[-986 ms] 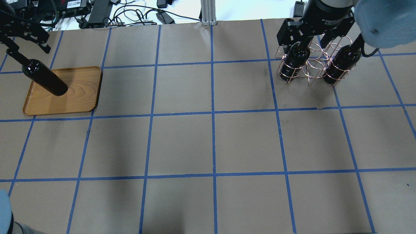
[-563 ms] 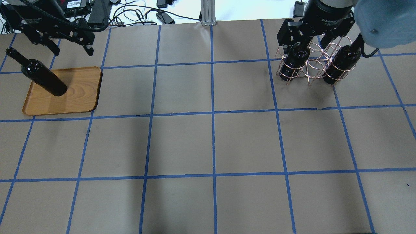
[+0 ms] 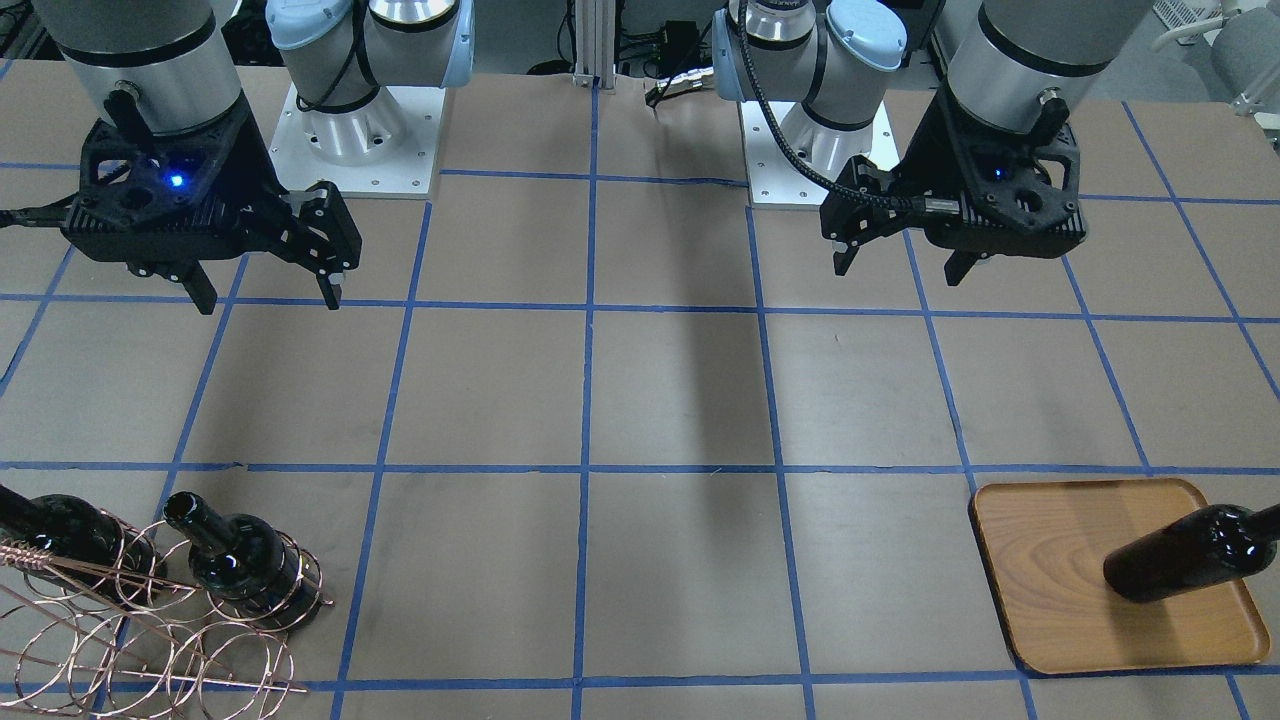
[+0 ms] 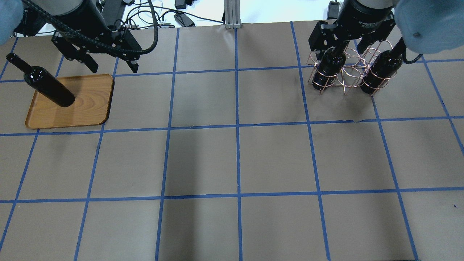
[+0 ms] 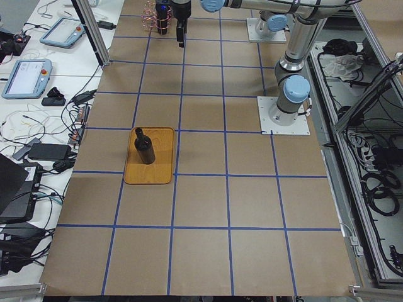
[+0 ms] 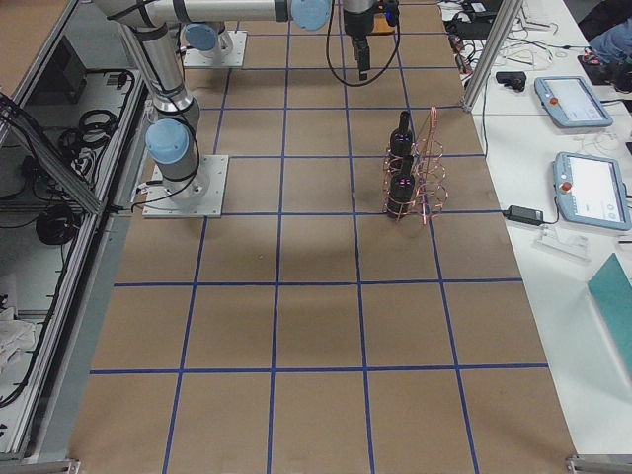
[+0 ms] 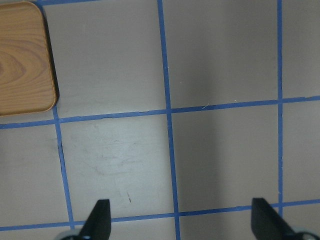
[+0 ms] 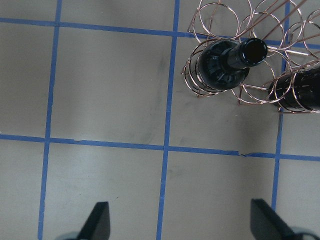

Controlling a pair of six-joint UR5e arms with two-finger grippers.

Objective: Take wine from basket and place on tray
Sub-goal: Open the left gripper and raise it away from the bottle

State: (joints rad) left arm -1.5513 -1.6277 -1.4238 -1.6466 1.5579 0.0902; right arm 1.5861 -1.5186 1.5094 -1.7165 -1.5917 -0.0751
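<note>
One wine bottle (image 4: pixel 49 88) stands upright on the wooden tray (image 4: pixel 88 107) at the far left; it also shows in the front view (image 3: pixel 1180 555) and the left side view (image 5: pixel 145 148). My left gripper (image 4: pixel 110 67) is open and empty, up and to the right of the tray. Its fingertips (image 7: pixel 97 220) frame bare table, with the tray's corner (image 7: pixel 22 55) at top left. Two more bottles (image 4: pixel 328 69) (image 4: pixel 380 72) stand in the copper wire basket (image 4: pixel 349 74). My right gripper (image 3: pixel 268 298) is open and empty, above and just short of the basket (image 8: pixel 235 15).
The table is brown paper with a blue tape grid (image 4: pixel 237 125). Cables and power units (image 4: pixel 108 14) lie past its far edge. Teach pendants (image 6: pixel 568 99) rest on the side bench next to the basket end.
My left gripper has left the bottle's neck and moved right, away from the tray. The bottle stays standing on the tray. The right arm has not moved.
</note>
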